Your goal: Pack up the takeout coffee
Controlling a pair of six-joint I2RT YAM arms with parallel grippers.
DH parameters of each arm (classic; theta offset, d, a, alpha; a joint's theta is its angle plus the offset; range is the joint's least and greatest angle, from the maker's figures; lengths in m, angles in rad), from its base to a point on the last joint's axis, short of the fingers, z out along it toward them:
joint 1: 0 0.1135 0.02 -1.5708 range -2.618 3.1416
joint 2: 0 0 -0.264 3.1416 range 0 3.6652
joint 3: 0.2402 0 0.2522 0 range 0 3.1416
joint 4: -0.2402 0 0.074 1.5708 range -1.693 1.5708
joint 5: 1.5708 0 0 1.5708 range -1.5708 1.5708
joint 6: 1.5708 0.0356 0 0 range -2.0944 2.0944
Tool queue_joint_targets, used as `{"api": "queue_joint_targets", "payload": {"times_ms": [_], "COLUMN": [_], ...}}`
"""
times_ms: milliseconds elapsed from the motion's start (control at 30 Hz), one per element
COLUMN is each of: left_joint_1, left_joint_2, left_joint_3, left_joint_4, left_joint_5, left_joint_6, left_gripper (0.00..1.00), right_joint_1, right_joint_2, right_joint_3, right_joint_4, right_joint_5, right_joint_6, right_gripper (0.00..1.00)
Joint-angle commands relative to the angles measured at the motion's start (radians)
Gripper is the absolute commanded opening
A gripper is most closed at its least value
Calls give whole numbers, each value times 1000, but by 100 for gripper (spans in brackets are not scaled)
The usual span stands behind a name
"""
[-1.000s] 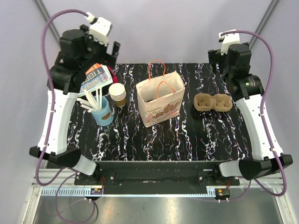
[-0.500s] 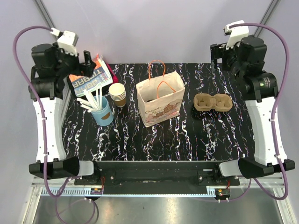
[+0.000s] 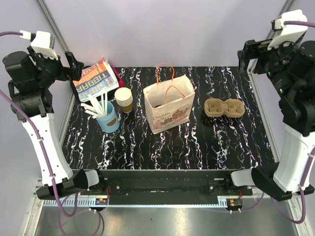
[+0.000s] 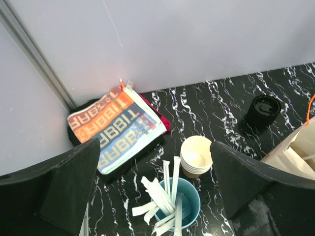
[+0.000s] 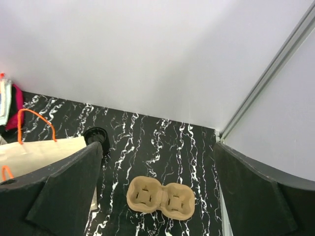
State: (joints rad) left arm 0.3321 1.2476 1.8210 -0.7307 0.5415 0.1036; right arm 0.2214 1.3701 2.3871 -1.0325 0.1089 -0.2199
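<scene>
The takeout coffee point(image 4: 263, 109), a small cup with a round black lid, stands at the back of the table behind the paper bag point(image 3: 169, 104). It also shows in the right wrist view point(image 5: 97, 135); in the top view the bag hides it. The brown two-hole cup tray point(image 3: 224, 108) lies empty to the right of the bag, also in the right wrist view point(image 5: 162, 198). My left gripper point(image 3: 73, 66) is open and empty, high above the table's back left corner. My right gripper point(image 3: 249, 53) is open and empty, high above the back right corner.
A stack of lidless paper cups point(image 3: 123, 99) and a blue cup with white sticks point(image 3: 108, 117) stand left of the bag. A striped magazine point(image 3: 95, 81) lies at the back left corner. Walls close off the back and sides.
Both arms have swung outward, away from the table's middle, and the right one has risen. Nothing on the table has moved.
</scene>
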Motion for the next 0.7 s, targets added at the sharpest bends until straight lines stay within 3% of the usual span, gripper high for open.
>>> {"api": "queue_joint_targets", "payload": {"times_ms": [0,300,667], "left_joint_1": [7,8,8], "left_joint_2": [-24,-5,-5], "left_joint_3": [134,386,439], "left_joint_4": [-41,-197,-228], "left_joint_5": [-60,-98,-112], "left_joint_6": [1,-7,-28], "left_gripper": [99,99,99], "right_joint_1": [-4,-4,-4], "right_joint_2": [-6,-5,-3], "right_joint_3": [58,64,37], "right_joint_4": [-70,-77,-74], "right_joint_5": [-49,-32,-22], "right_joint_6": [16,17,11], "right_gripper": [100,100,100]}}
